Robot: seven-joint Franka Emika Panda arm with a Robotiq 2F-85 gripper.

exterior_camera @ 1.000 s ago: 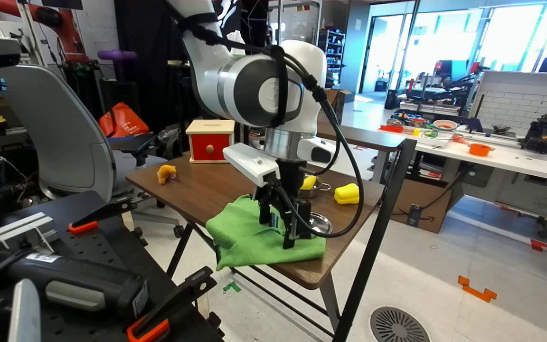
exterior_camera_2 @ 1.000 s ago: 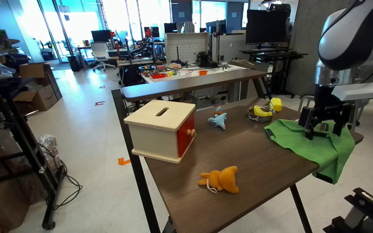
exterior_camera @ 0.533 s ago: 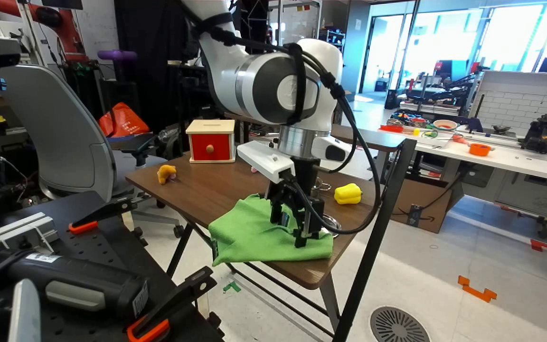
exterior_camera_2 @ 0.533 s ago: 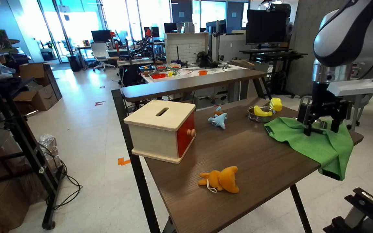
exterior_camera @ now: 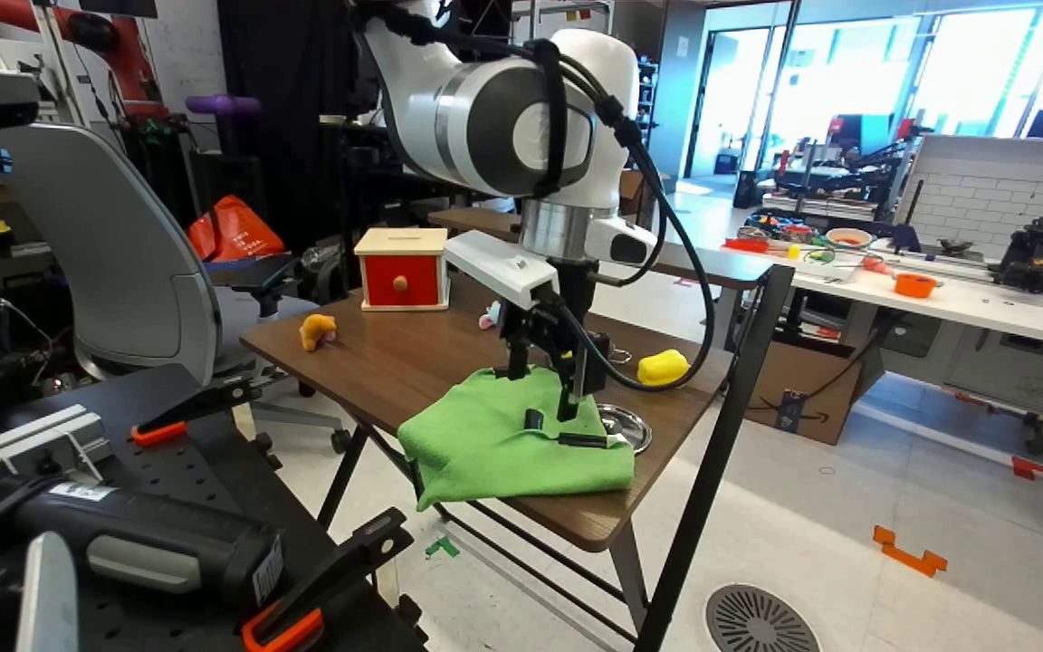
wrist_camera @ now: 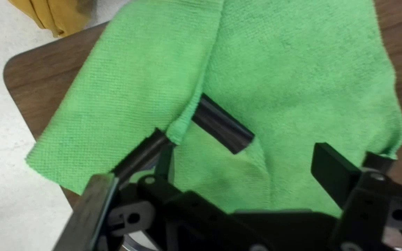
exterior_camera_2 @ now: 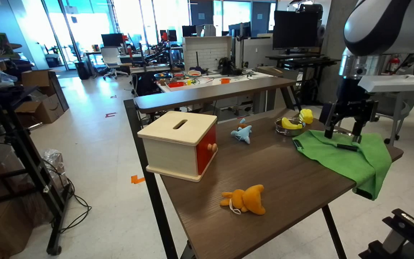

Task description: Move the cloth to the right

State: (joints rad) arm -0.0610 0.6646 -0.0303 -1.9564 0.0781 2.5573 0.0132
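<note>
The green cloth lies partly folded on the near corner of the wooden table, with one part hanging over the edge. It shows in both exterior views and fills most of the wrist view. Black strips are on its edges and corners. My gripper is open and empty, just above the cloth, fingers pointing down. It also shows in an exterior view. In the wrist view its fingers stand wide apart with cloth beneath and nothing between them.
A shiny metal dish lies beside the cloth. A metal pot holding a yellow banana and a yellow pepper stand near. A wooden box, an orange plush and a blue plush are also on the table.
The cloth and gripper first shifted slightly together, toward the metal dish. Since then my gripper has lifted up off the cloth, still open, and the cloth has stayed nearly in place.
</note>
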